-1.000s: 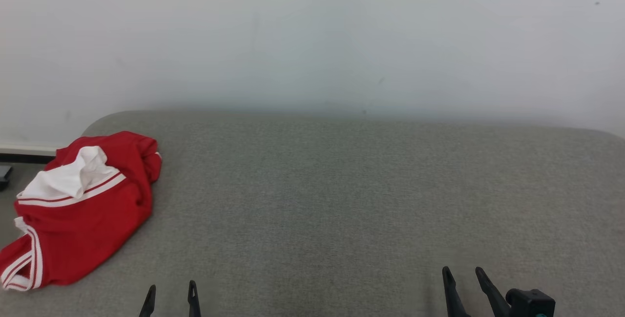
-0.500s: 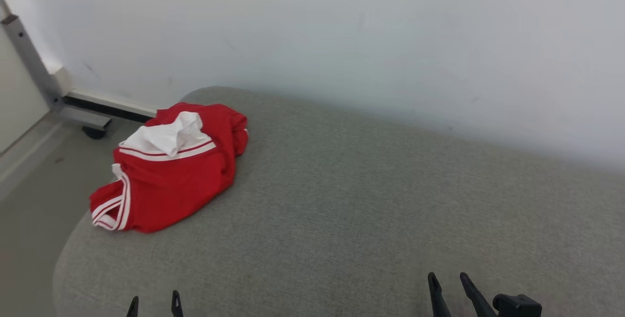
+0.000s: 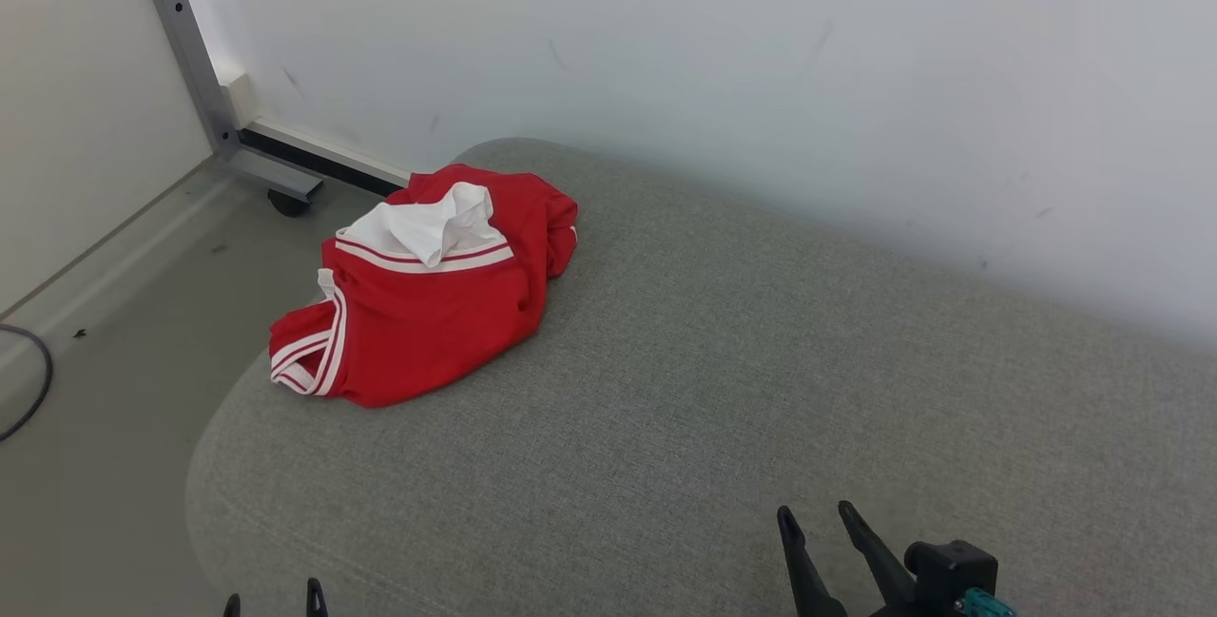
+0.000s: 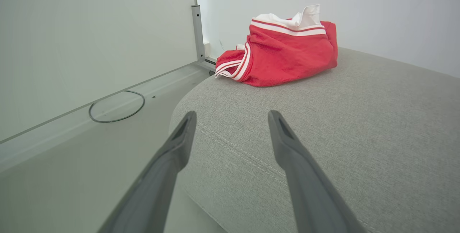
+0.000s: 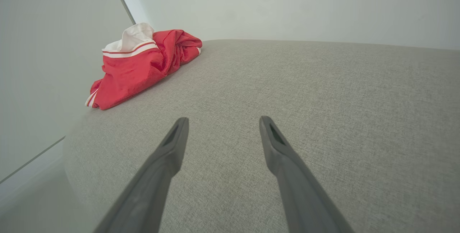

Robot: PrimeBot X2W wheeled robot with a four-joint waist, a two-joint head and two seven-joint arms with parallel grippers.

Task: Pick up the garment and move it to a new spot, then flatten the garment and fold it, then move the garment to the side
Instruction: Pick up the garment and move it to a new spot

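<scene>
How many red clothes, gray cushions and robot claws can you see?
Red garment: 1
Gray cushion: 1
Claws, the left claw and the right claw, both open: 2
Total: 4

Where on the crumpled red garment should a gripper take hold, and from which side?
Probably the white fold on top of the garment, approached from above: it sticks up from the heap, so open jaws can straddle it without digging into the grey cushion.
</scene>
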